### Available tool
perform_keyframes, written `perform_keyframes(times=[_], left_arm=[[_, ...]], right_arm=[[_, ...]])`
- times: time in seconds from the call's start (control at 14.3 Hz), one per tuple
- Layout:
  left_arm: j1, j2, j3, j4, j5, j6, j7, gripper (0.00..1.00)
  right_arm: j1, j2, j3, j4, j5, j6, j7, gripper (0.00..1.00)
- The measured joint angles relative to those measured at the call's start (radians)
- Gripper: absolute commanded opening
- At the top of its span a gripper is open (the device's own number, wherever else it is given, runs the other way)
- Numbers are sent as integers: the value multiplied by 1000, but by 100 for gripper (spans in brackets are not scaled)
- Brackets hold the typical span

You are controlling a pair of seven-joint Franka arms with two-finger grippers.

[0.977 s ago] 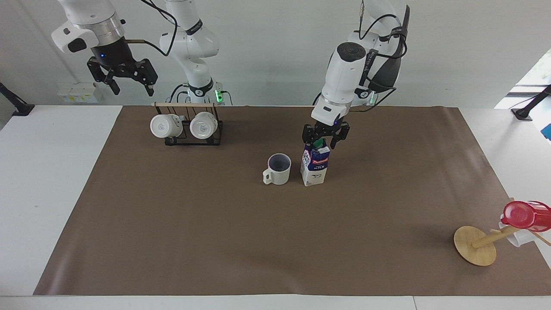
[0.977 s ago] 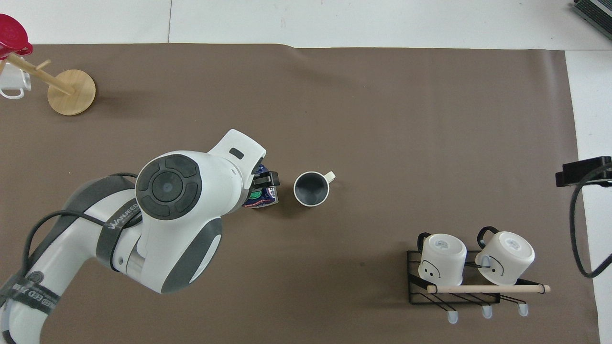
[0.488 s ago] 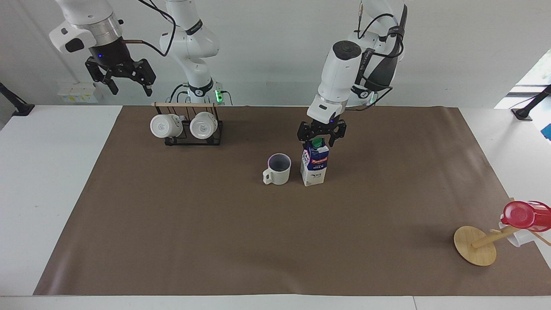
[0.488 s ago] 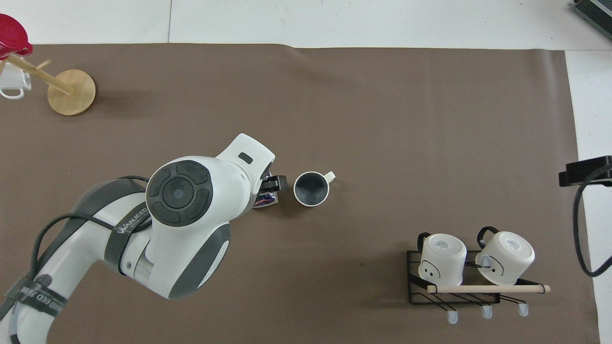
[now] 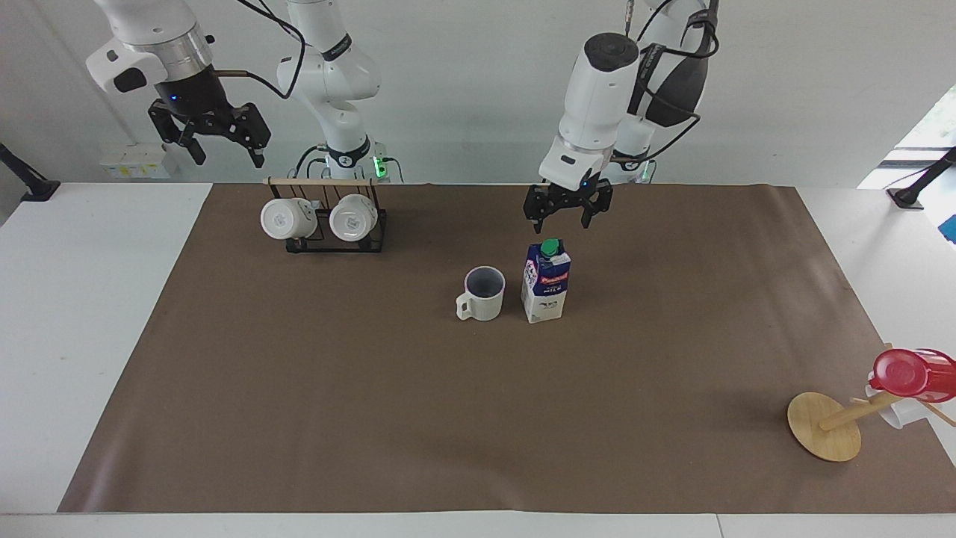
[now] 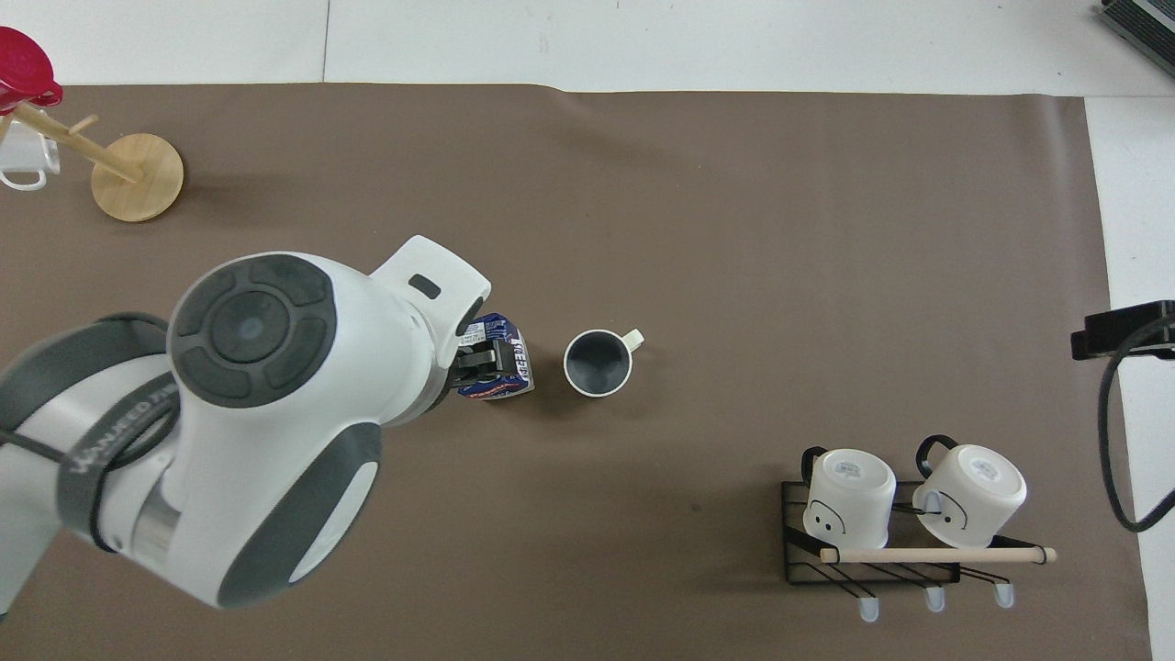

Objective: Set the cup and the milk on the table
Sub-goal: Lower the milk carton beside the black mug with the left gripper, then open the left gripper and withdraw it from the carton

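White walls back a wide white tabletop (image 5: 97, 314) covered across its middle by a large brown mat (image 5: 418, 418), where two Franka arms work from one long edge. At the mat's centre the cup (image 5: 482, 294), a cream mug with a dark interior and its loop handle turned toward the right arm's end, stands upright just beside the milk (image 5: 547, 282), a tall blue-and-white carton with a green cap, also upright on the mat; the two stand close but apart. Left tool (image 5: 567, 211) hangs in the air above the carton's cap with a clear gap beneath it, its fingers spread wide and holding nothing. Seen from overhead, the left arm's bulky white wrist covers part of the carton. Right tool (image 5: 216, 142) waits raised high over the right arm's end of the tabletop, off to the side of a black wire rack (image 5: 332, 237), its fingers likewise spread and empty. Two white mugs (image 5: 287, 218) lie on their sides on that rack under a wooden rod, their stamped bottoms facing away from the robots. Toward the left arm's end, farther from the robots, a wooden mug tree (image 5: 825, 426) with a round base leans over at the mat's edge, carrying a red plastic cup (image 5: 911, 372) and a white mug partly hidden beneath it
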Motion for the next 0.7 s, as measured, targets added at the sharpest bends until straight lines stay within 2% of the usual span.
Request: perform_keyframes(times=[0.35, 0.56, 0.7], left_arm=[[196, -84, 22, 45, 1, -150, 321, 100], [316, -89, 26, 103, 5, -201, 479, 100], [355, -89, 26, 124, 12, -217, 510, 100]], right_arm=[[0, -2, 0, -3, 0, 0, 0, 100], [0, -2, 0, -3, 0, 0, 0, 100], [0, -2, 0, -3, 0, 0, 0, 100]])
